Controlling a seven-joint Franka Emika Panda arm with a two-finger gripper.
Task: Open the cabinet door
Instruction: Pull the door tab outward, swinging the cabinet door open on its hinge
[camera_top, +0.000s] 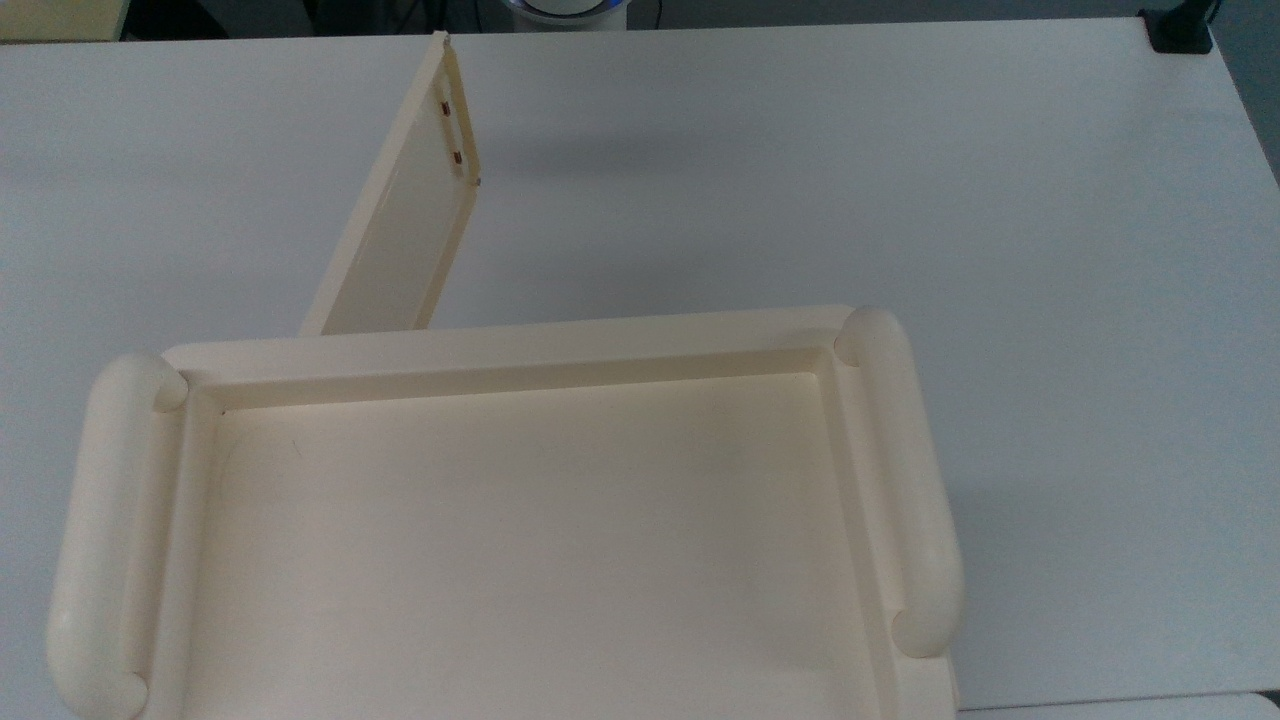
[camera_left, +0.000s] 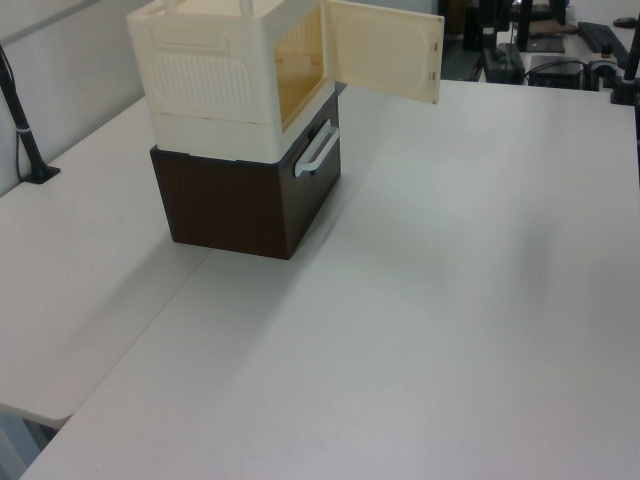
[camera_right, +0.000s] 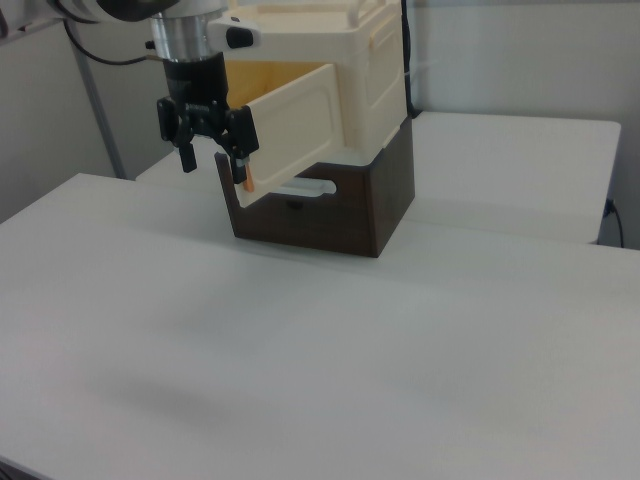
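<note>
The cabinet door (camera_top: 405, 215) stands swung well out from the cabinet (camera_top: 520, 520), hinged at the top view's left end of the front edge and jutting away over the white table (camera_top: 900, 180). Small metal fittings sit near its free edge. In the right view the gripper (camera_right: 212, 160) hangs just off that free edge, its two black fingers (camera_right: 240, 165) spread apart and holding nothing; the door's edge lies just behind the jaws, and whether it touches them cannot be told. The open front shows the cabinet's yellowish inside. Below the jaws and back from them, the cabinet rests on a dark brown box (camera_left: 240, 205) bearing a white bar handle (camera_left: 316, 152). A black post (camera_left: 25, 130) stands clamped at the table's far edge in the left view.
</note>
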